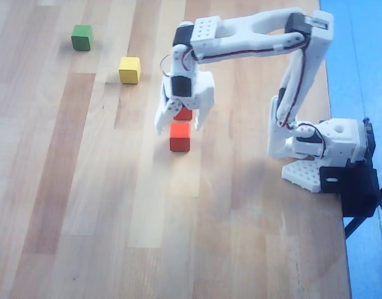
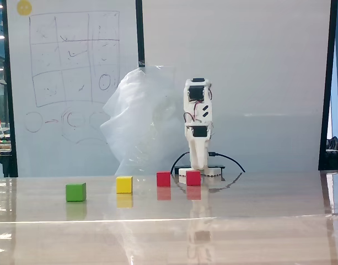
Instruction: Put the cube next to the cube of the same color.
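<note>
In the overhead view one red cube (image 1: 183, 114) shows between the spread fingers of my white gripper (image 1: 178, 128), partly covered by it. The other red cube (image 1: 179, 136) lies just below it in that view, close to the fingertips. The jaws stand wider than a cube and do not press on either one. In the fixed view the two red cubes (image 2: 164, 178) (image 2: 193, 178) rest on the table with a gap between them. The gripper (image 2: 197, 165) points down right over the right one.
A yellow cube (image 1: 129, 70) (image 2: 124, 184) and a green cube (image 1: 82, 37) (image 2: 75, 192) sit farther along the wooden table (image 1: 85, 205), away from the arm. The arm's base (image 1: 321, 152) stands at the table's right edge in the overhead view.
</note>
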{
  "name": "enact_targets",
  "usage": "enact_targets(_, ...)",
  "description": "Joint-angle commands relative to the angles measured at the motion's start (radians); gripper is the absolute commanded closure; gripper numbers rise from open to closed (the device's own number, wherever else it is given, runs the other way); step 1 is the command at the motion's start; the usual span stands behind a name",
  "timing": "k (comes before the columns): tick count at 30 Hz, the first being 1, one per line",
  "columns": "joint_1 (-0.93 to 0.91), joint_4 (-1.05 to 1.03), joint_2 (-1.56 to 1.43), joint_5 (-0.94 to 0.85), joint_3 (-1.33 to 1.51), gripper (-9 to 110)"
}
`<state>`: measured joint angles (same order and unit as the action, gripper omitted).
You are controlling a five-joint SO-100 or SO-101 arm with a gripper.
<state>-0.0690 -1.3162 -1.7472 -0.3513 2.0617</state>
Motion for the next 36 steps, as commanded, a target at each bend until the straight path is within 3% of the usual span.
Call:
enact_targets(1, -0.025, 0.014, 0.018, -0.011, -0.100, 74)
enact_targets(14, -0.035, 0.089, 0.104, -0.021, -0.089, 78)
enact_targets(27, -0.035, 0.094, 0.123, -0.009, -0.089, 101)
enact_targets(36, -0.028, -0.075, -0.046, -0.025, -0.198, 101)
